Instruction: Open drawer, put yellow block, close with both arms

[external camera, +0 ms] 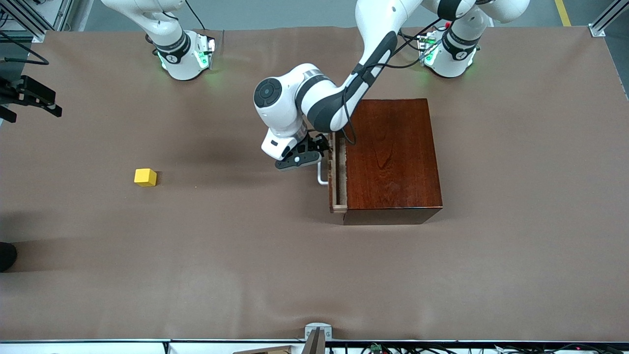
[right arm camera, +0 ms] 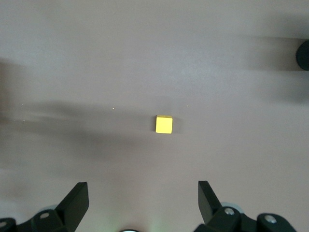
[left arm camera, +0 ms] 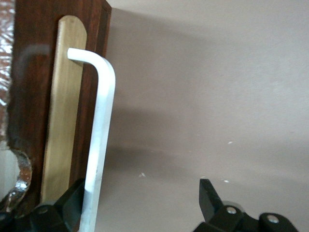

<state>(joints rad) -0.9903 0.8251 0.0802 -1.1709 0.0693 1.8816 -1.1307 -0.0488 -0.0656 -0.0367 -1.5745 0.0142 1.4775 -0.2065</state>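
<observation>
front view: drawer a little open, yellow block alone on the table

front view shows the left arm reaching from its base down to the front of the wooden box (external camera: 393, 157). the drawer (external camera: 337, 172) is pulled out only a small way, so a narrow strip of its pale wood inside is visible. the left gripper (external camera: 314, 152) is at the white handle (external camera: 322, 176) of the drawer. in the left wrist view the left gripper (left arm camera: 145, 203) has its jaws wide apart; one finger (left arm camera: 72, 200) is touching or almost touching the handle (left arm camera: 99, 145), and the other finger stands well apart from it. the jaws are not closed on the handle.

the yellow block (external camera: 145, 177) lies on the brown table (external camera: 314, 275) toward the right arm's end, well apart from the box. the right wrist view shows the right gripper (right arm camera: 142, 198) over the block (right arm camera: 164, 124), high above it, with its jaws wide open and holding nothing. of the right arm, the base part and the gripper fingers are visible in the front view.
</observation>
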